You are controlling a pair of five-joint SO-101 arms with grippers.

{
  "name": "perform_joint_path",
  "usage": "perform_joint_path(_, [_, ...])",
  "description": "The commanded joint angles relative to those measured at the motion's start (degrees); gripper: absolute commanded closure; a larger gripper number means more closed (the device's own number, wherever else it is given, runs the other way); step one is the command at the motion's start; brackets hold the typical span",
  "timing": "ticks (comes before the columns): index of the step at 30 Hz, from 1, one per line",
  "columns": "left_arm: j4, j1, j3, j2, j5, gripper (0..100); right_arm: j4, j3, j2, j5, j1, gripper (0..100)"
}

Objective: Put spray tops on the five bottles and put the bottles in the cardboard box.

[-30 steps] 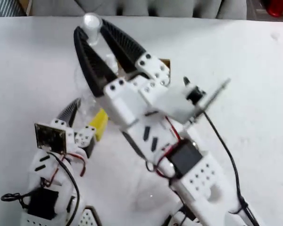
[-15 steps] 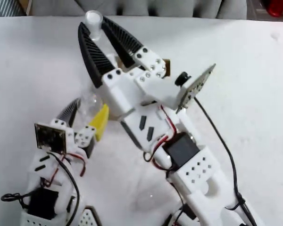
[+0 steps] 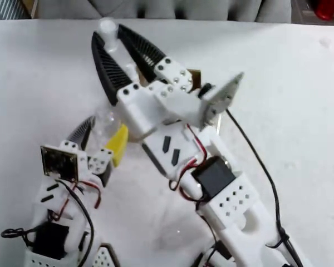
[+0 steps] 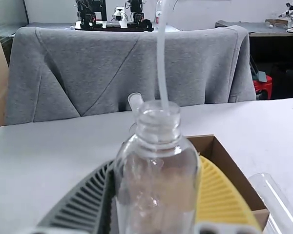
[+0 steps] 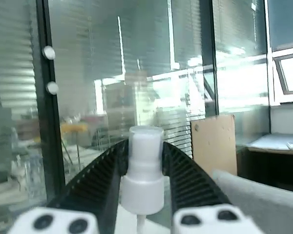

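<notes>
the counter carries everything, and the two arms meet near its far edge. your right gripper, the big one reaching up the middle of the high view, has its black fingers shut partway around the white spray top, pinching it by the collar with the head poking out past the fingertips. your left gripper sits lower and nearer, its grey and yellow fingers clamped on the sides of a clear bottle, which stands upright with its open neck facing up.

the cardboard box lies open just behind the held bottle, partly under the right arm. a second clear bottle lies on its side beside the box.

the relation that matters: the spray top hangs straight above the bottle, and its thin dip tube runs down from it with the lower end inside the neck. tube and bottle share nearly the same upright axis; the tube leans a touch near its top. so i judge your next move to be a plain descent of the right arm along that axis until the collar meets the neck, left arm holding firm. drift sideways and the tube may bend or tip the bottle.
</notes>
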Motion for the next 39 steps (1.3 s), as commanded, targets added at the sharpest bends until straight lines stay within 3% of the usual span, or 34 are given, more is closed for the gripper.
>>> perform_joint_path(1, [0.44,0.22,-0.79,-1.01,-0.18,98,1.19,-0.88,0.04,2.81,-1.27,98.4])
perform_joint_path(6, [0.44,0.22,-0.88,-1.01,-0.18,98,2.33,-0.88,0.04,2.99,-2.33,98.4])
perform_joint_path(24, [0.44,0.22,-0.88,-1.01,-0.18,98,34.07,-22.51,13.49,3.25,-5.05,98.4])
perform_joint_path(34, [0.44,0.22,-0.88,-1.01,-0.18,98,46.11,-29.45,16.04,8.88,-5.32,98.2])
perform_joint_path(39, [0.44,0.22,-0.88,-1.01,-0.18,98,49.80,-31.91,17.36,8.44,-5.41,86.5])
